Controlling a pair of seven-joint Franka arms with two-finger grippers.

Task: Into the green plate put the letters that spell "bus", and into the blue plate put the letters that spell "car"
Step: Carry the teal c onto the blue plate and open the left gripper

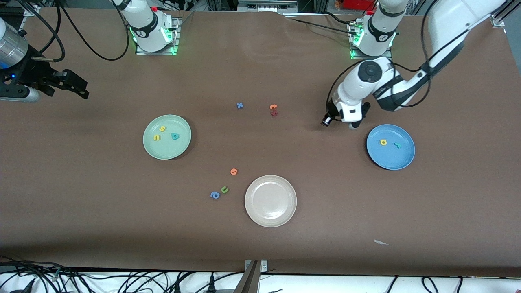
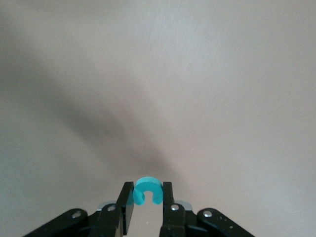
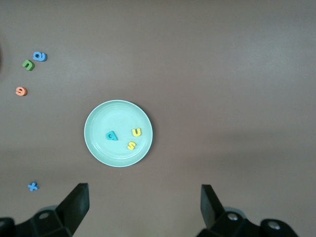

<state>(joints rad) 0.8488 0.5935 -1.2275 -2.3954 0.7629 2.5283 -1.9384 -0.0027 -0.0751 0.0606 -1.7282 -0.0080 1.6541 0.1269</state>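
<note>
Brown table (image 1: 260, 244) bears three plates (image 1: 270, 201) and scattered letters (image 1: 234, 171).

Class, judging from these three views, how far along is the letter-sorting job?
Done: the yellow s, yellow u and teal b lie in the green plate. The blue plate holds the yellow a and thin teal r. In hand: the left tool grips the teal c beside the blue plate. Left: dropping the c in. The right tool waits open.

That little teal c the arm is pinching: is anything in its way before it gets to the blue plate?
Nothing visible blocks it. The left gripper is shut on the teal c, beside the blue plate over bare table. The plate holds only a yellow a and a teal-green r, with open room around them.
</note>
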